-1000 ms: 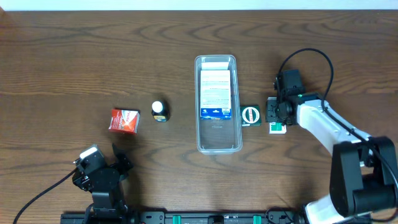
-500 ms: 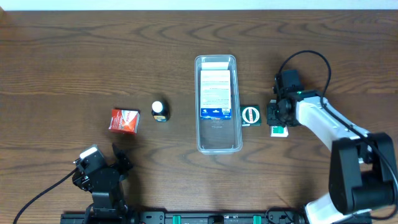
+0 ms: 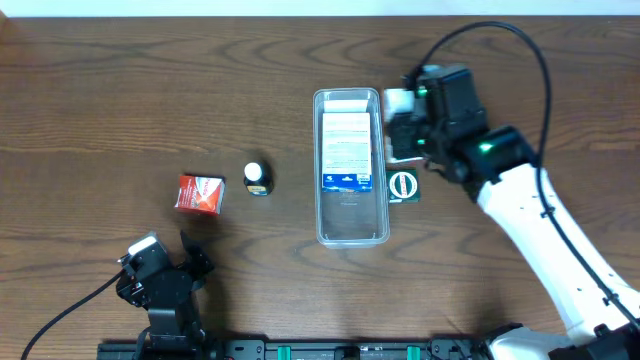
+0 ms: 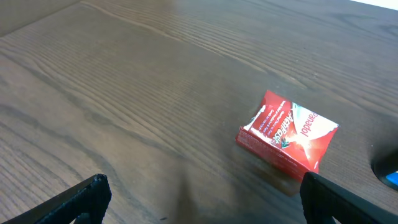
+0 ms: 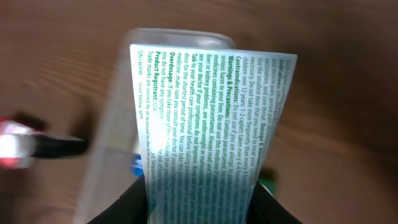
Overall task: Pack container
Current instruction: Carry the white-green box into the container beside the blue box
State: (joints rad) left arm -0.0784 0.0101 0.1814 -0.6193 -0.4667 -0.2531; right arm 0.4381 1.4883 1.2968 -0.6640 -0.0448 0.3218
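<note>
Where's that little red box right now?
Seen from overhead, the red box lies just left of the small bottle, both left of the clear container.

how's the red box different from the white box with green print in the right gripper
The red cardboard box lies on the table, untouched, left of the clear plastic container; the white box with green print is clamped in the right gripper at the container's far right corner. Red carries white lettering; the white one dense green text. Both are small cartons.
</note>
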